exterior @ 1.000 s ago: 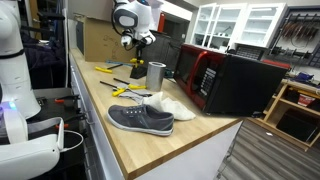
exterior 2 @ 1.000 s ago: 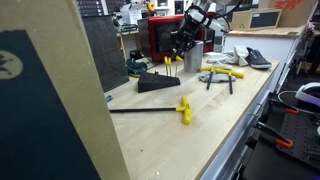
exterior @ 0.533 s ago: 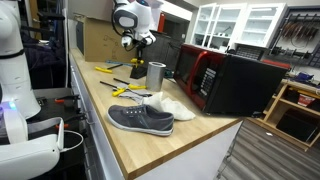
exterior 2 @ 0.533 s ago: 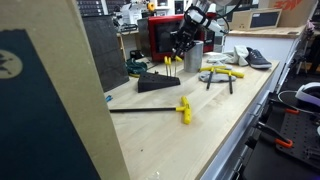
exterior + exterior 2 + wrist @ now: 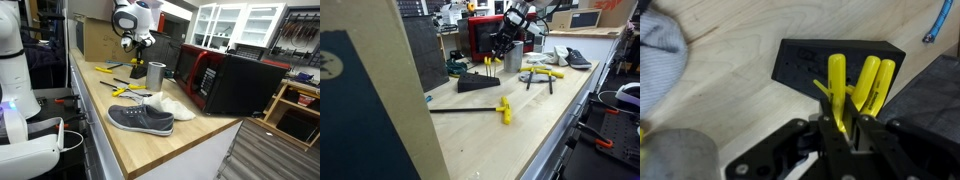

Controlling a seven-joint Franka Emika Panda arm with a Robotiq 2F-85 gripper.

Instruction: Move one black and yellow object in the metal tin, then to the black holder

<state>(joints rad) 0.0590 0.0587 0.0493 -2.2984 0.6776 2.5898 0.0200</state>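
Your claw (image 5: 843,128) is clamped on the yellow handle of a tool (image 5: 837,85), with its fingers pinched onto it from both sides. In the wrist view the tool stands over the near edge of the holder (image 5: 800,62). It is just beside two more yellow handles (image 5: 876,80) that stand in the holder. No view shows whether the held tool's tip is seated in the holder or is just above it.

The holder is a black block lying on the bench (image 5: 490,140). In an exterior view the tin (image 5: 155,76) stands upright just beside the holder, between it and the red-and-black box (image 5: 225,82). The tin's mouth is open, but you cannot see inside, so its contents cannot be told. The tool you hold is at the holder, apart from the tin.

Further along the bench a grey shoe (image 5: 140,118) lies towards the end nearest that camera, with a white cloth (image 5: 172,105) touching it. A loose yellow-handled tool (image 5: 503,108) lies flat in front of the holder, nearer the bench's long open edge.

Nothing differs from the frames of a second and half a second ago. Your claw hangs at the same spot with the same grip, and the holder, tin, shoe and loose tool have not shifted.
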